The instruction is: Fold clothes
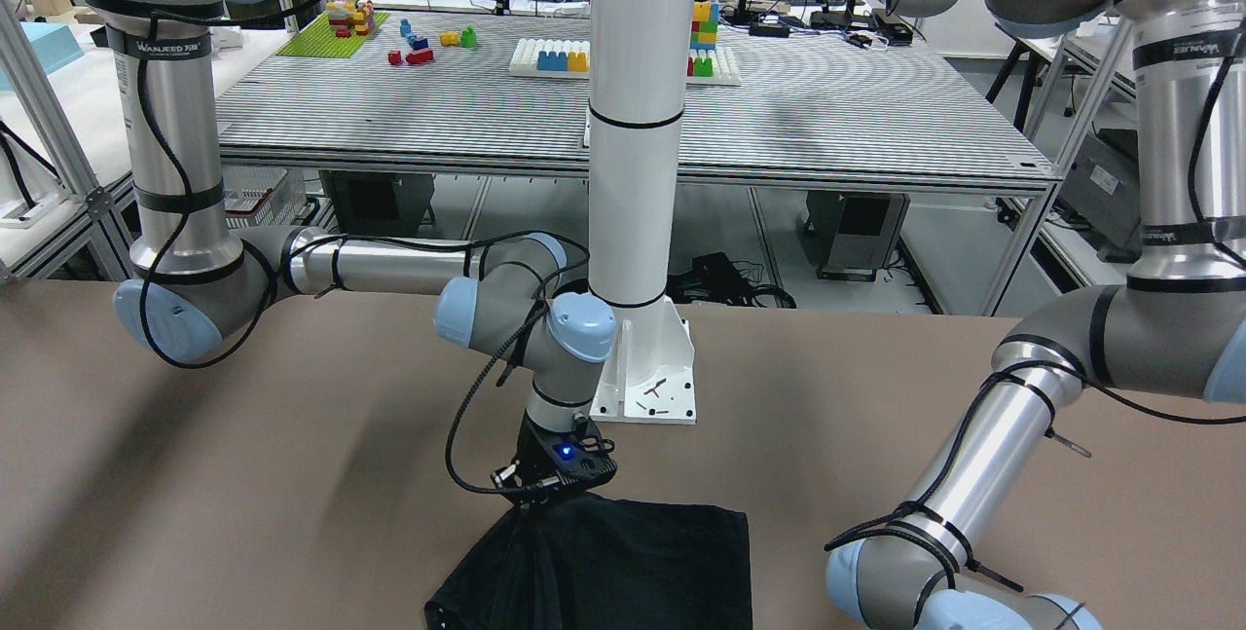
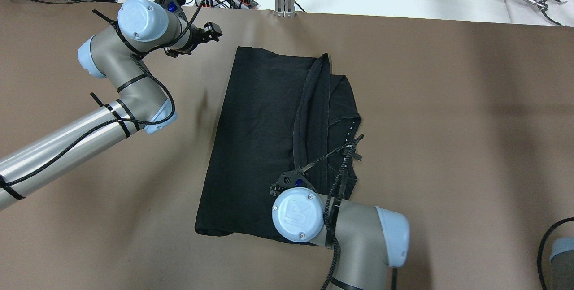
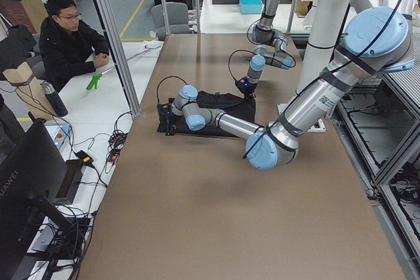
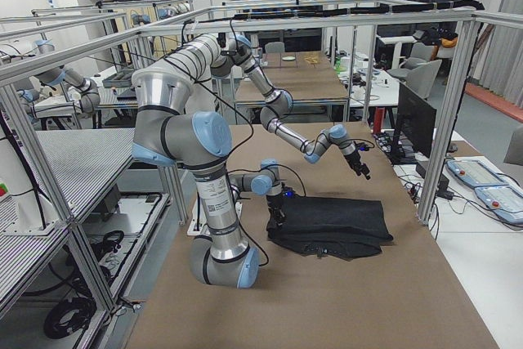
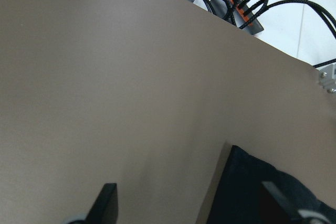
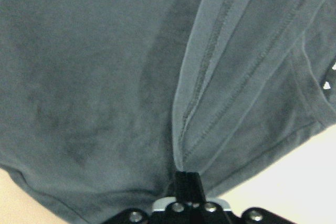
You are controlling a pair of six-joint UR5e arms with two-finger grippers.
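Clothes (image 2: pixel 260 137), black, spread on brown table (image 2: pixel 448 124), partly folded; raised hemmed fold near robot-side edge pinched by clenched right gripper (image 6: pixel 186 179). Left gripper (image 2: pixel 215 32) released, fingers apart, just beside far corner of fabric.

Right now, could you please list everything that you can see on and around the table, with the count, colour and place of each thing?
black cloth: one, black, partly folded, middle of the table
table: one, brown, under both arms
pillar: one, white, bolted at the table's robot-side edge
toy blocks: many, mixed colours, on the striped table behind the robot
cables: several, black, at the table's far edge
person: one, dark jacket, seated beyond that far edge
left gripper: one, black, open, above bare table beside the cloth's far corner
right gripper: one, black, shut on a raised fold of the black cloth
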